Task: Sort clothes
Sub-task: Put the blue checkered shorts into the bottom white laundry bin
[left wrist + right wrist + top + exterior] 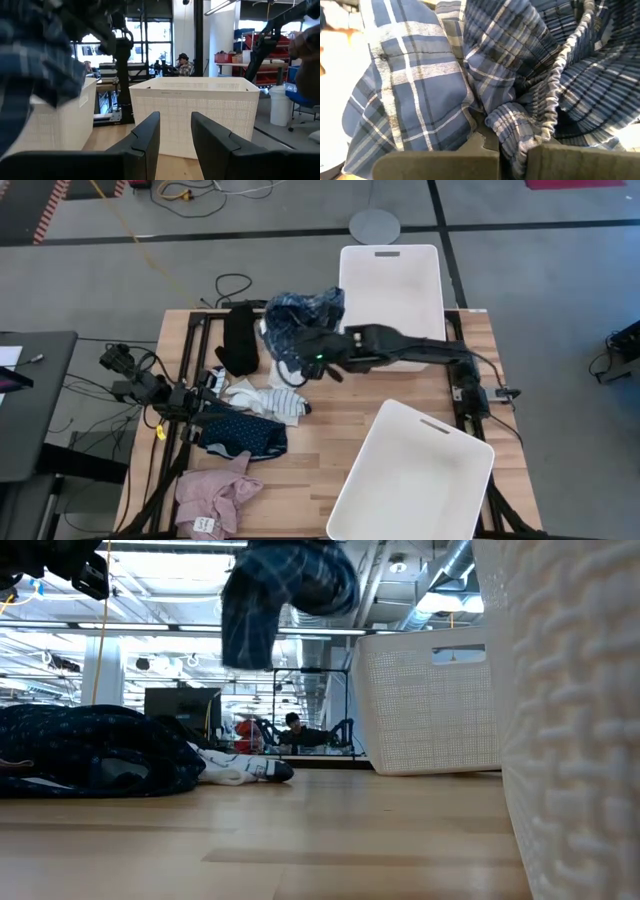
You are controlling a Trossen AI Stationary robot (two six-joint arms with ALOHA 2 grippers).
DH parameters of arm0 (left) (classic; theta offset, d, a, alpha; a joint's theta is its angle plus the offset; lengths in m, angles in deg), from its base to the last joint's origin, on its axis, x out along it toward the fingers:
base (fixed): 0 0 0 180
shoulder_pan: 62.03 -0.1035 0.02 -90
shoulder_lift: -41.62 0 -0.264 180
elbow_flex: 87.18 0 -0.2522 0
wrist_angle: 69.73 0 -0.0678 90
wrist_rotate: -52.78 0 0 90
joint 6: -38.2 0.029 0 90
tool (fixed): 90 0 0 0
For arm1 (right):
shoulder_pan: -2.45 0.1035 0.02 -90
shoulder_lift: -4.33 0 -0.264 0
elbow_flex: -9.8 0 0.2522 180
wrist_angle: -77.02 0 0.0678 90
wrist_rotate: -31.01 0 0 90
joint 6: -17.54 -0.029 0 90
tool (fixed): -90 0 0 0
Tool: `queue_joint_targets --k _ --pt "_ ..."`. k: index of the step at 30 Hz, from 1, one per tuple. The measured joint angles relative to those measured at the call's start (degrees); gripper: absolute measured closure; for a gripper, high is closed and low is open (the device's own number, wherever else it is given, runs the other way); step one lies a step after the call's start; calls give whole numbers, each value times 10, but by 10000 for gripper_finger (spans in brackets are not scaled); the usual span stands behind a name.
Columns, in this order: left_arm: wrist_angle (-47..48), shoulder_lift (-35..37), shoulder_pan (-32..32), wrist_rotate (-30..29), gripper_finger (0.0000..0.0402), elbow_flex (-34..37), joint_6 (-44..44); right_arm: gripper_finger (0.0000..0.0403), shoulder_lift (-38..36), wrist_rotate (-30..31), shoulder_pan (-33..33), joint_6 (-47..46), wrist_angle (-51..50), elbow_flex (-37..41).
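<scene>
- Two white bins are sitting on the wooden table [330, 435]. One bin [392, 290] is standing at the far edge, and the other bin [415, 475] is lying tilted at the near edge. Both have hard plastic walls with a woven basket look and cut-out handles.
- One blue plaid shirt [300, 315] is hanging bunched up in the air, just beside the far bin. It is soft, with a stretchy gathered part.
- The right gripper [300, 358] is reaching across from the far bin's side, its jaws clenched on the blue plaid shirt.
- One long black piece [238, 338] is lying flat, on the other side of the shirt from the far bin.
- A few white and striped socks [265, 398] are lying in a small heap, farther from the far bin.
- One navy dotted piece [245, 435] is lying crumpled next to the socks.
- One pink piece [215, 495] is lying rumpled, well apart from the far bin, at the table's near corner.
- The left gripper [205, 415] is waiting beside the navy dotted piece, its jaws partly apart and holding nothing.
</scene>
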Motion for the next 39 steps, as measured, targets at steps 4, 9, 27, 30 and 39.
queue_joint_targets --k 4,9,27,30,39 --pt "0 0 0 -1 297 0 -1 386 -35 0 0 0 0 0" --pt "0 0 0 -1 297 0 -2 386 -77 10 0 0 -3 0" --pt "-1 0 0 -1 297 0 -10 387 -183 84 -66 -154 -234 9" --pt "-1 0 0 -1 297 0 -10 387 -190 84 -71 -166 -258 9" --pt "1 0 0 -3 297 0 -12 387 -234 43 -81 -126 -260 9"
